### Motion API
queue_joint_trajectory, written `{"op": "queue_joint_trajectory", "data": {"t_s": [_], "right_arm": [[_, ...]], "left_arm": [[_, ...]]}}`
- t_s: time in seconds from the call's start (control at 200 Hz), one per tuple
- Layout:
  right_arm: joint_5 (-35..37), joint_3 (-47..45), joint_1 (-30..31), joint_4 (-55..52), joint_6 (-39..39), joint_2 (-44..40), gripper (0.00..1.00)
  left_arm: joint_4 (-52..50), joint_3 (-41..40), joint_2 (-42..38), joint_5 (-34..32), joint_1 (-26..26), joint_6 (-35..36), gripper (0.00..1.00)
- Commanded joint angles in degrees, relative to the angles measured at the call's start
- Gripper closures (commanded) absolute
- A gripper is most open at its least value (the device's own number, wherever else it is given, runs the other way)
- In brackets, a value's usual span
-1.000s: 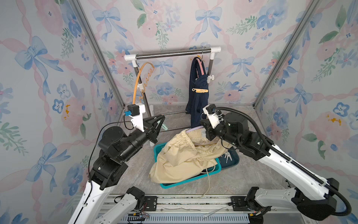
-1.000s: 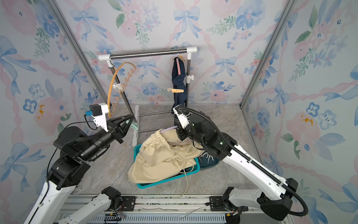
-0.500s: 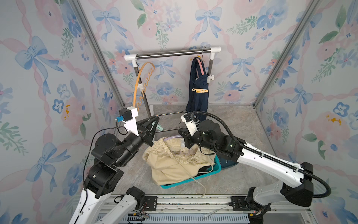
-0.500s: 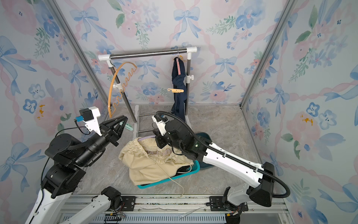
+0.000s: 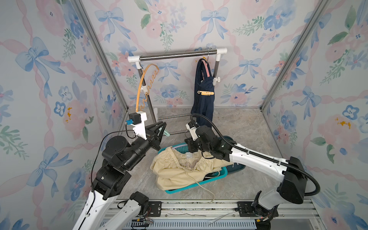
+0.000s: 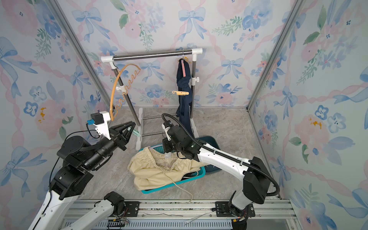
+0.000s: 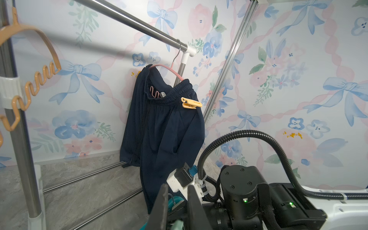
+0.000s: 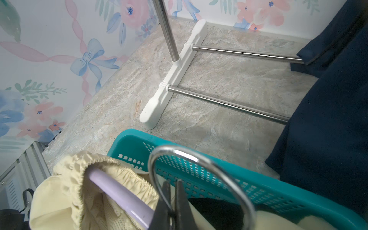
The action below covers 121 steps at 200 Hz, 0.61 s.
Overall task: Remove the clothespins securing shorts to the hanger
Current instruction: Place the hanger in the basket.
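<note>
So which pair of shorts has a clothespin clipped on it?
The navy shorts hanging from the rail: a light orange clothespin grips their waistband. The cream shorts over the teal basket show none.

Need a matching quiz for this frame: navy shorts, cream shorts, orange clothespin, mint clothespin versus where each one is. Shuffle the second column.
Things:
1. navy shorts
2. cream shorts
3. orange clothespin
4. mint clothespin

Places:
A. pinched in the left claw
B. hanging from the pink hanger on the rail
C. draped over the teal basket
D. clipped to the navy waistband

Pairs: 1-B, 2-C, 3-D, 4-A
</note>
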Motion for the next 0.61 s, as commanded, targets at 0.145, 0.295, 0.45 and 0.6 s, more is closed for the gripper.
{"op": "queue_joint_trajectory", "data": {"t_s": [0.145, 0.295, 0.45, 0.6], "right_arm": [[-2.7, -5.8, -1.8, 0.7, 1.4, 3.2, 0.75], [-2.8, -6.1, -2.8, 1.0, 0.6, 1.9, 0.44], [-2.5, -5.0, -3.6, -0.2, -0.9, 1.0, 0.29], [-2.3, -3.6, -3.6, -2.1, -2.7, -2.1, 0.28]], "left_arm": [[1.1, -2.9, -0.6, -0.2, 0.3, -1.4, 1.00], [1.1, -3.4, -0.2, -0.1, 0.3, -1.7, 1.00], [1.2, -3.6, 0.2, 0.2, 0.3, -2.1, 1.00], [1.3, -4.1, 0.9, 0.8, 0.3, -2.5, 1.00]]}}
